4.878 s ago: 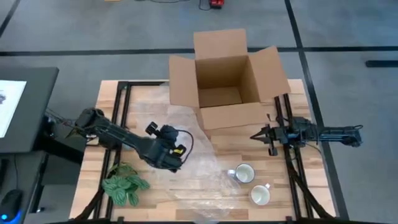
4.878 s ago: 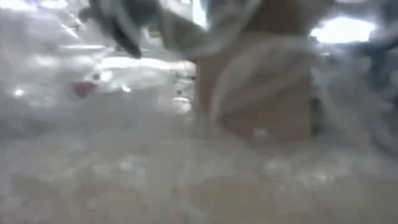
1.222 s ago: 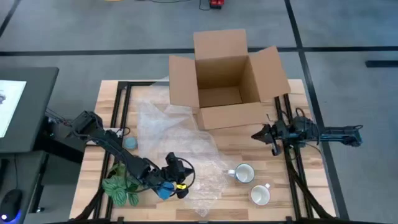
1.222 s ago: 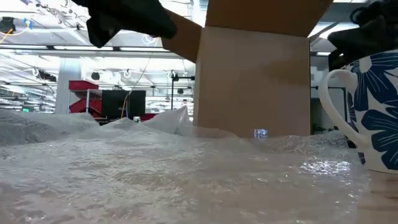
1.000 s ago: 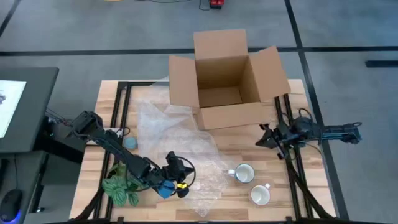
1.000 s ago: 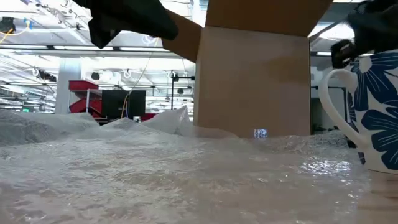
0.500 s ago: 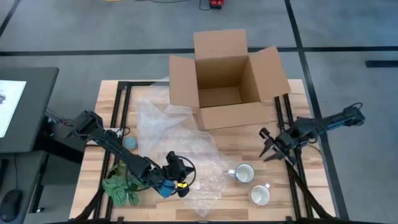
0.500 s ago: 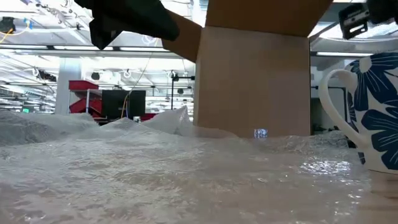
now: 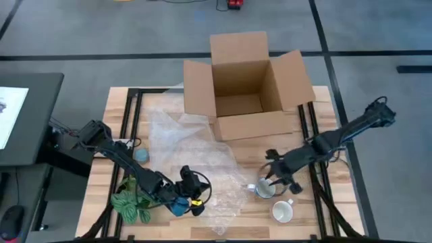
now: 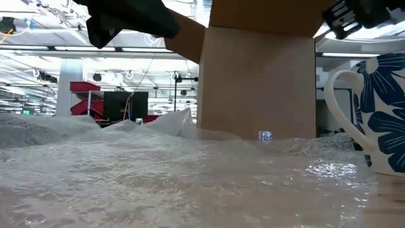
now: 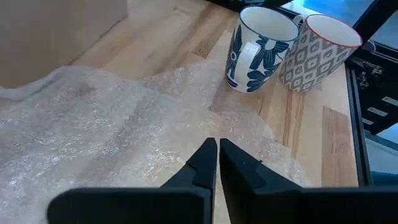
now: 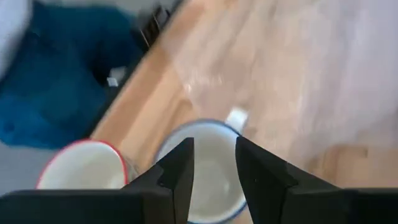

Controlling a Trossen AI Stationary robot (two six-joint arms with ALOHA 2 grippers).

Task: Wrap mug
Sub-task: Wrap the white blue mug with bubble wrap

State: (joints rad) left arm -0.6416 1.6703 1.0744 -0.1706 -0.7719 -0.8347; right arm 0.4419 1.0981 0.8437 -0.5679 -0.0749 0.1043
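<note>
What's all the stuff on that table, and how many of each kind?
Mugs: 2, a blue floral mug and a grey patterned mug
Cardboard box: 1
Bubble wrap sheet: 1
Green leafy plant: 1
Total: 5

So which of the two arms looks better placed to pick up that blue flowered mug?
The right. Its gripper hangs open right over the blue mug, while the left gripper is shut, down on the bubble wrap.

A large industrial hall or robotics lab; the low view shows a high ceiling with strip lights (image 10: 57, 58), red equipment (image 10: 85, 96) and dark monitors (image 10: 125, 104); from above, a grey concrete floor (image 9: 101, 40) with dark lines surrounds the wooden table (image 9: 118, 115).
</note>
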